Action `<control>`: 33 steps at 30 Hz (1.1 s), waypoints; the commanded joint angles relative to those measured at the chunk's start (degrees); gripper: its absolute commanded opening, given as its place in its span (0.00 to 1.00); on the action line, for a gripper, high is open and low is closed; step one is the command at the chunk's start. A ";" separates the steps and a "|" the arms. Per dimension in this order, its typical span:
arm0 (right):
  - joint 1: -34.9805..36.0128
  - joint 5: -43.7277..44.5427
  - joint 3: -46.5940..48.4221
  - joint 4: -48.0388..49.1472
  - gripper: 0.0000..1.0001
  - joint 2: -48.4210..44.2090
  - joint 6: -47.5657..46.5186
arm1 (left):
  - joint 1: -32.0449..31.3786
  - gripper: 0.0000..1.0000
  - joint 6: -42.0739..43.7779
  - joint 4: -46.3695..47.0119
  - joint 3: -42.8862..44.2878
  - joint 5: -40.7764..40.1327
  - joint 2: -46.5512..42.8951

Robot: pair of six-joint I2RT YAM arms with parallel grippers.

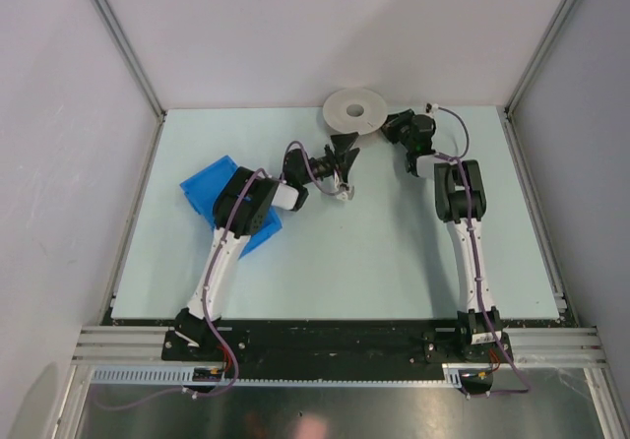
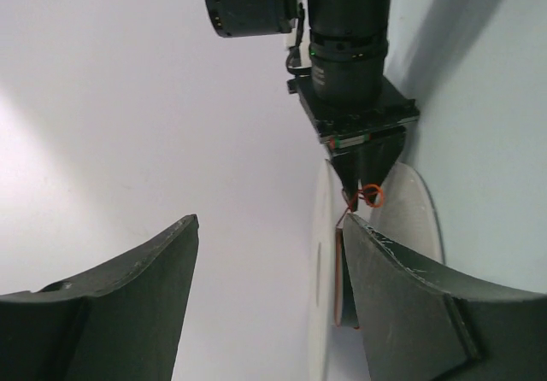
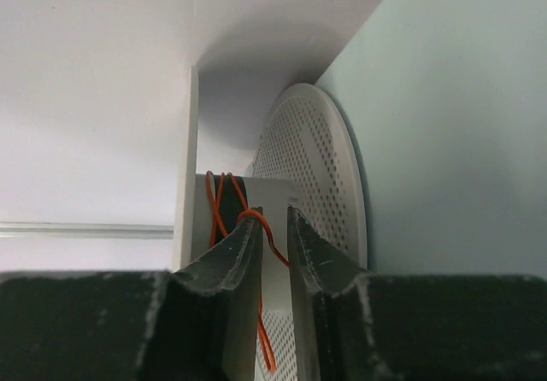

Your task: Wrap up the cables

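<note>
The grey-white spool [image 1: 340, 114] lies flat at the table's back edge. The thin reddish-brown cable [image 3: 215, 202] has a few turns round the spool's core between its flanges [image 3: 312, 159]. My right gripper [image 1: 394, 124] is at the spool's right side. In its wrist view [image 3: 273, 214] the jaws stand a narrow slit apart; the cable hooks over the left fingertip and runs down through the slit. My left gripper [image 1: 346, 161] is wide open and empty just in front of the spool [image 2: 318, 227]. Its view [image 2: 269, 220] shows the cable loop [image 2: 373, 196] at the right gripper's tip.
A blue object [image 1: 205, 188] lies on the table under my left arm's elbow. White walls close the table at the back and sides. The spool sits against the back wall.
</note>
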 commanded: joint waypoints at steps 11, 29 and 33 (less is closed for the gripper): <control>-3.77 1.40 -17.95 -8.07 0.27 -12.43 -5.47 | -0.61 0.72 -0.44 9.47 -5.00 1.56 -6.92; -8.10 -5.00 -31.89 -12.37 0.46 -30.16 -18.33 | -0.78 0.73 -2.71 15.07 -11.37 1.83 -15.89; -8.77 -7.83 -34.64 -14.76 0.64 -37.16 -22.87 | -1.10 0.74 -3.95 15.08 -10.03 2.86 -18.50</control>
